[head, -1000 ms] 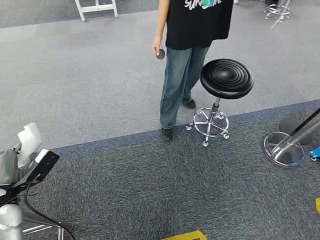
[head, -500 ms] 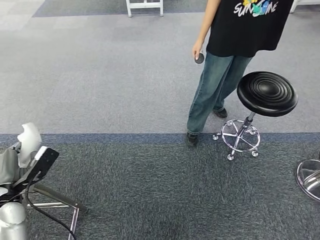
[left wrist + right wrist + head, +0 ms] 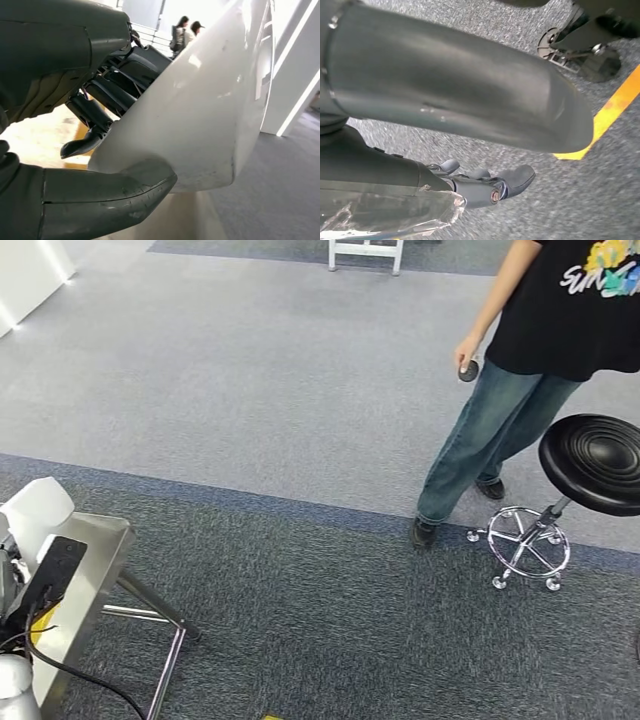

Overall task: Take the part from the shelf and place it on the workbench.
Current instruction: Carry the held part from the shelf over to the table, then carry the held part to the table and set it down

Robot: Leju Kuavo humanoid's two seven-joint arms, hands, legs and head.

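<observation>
The left hand point(image 3: 94, 150) clamps a white moulded part point(image 3: 196, 105): the thick grey thumb presses one face of it and the darker fingers point(image 3: 98, 107) wrap the other side. In the head view that same white part point(image 3: 34, 512) sits at the lower left, held over the near corner of a steel surface point(image 3: 94, 565) on slanted metal legs, with a black wrist plate and a cable just beside it. The right hand point(image 3: 486, 182) hangs over grey carpet beside a yellow floor line point(image 3: 614, 110); its fingers lie straight and slightly apart, with nothing between them. Well away from the steel surface, across the carpet, a person point(image 3: 528, 370) in a black shirt and jeans stands holding a small dark round object point(image 3: 468, 370). Just beside the person stands a black round stool point(image 3: 592, 462) on a chrome wheeled base
</observation>
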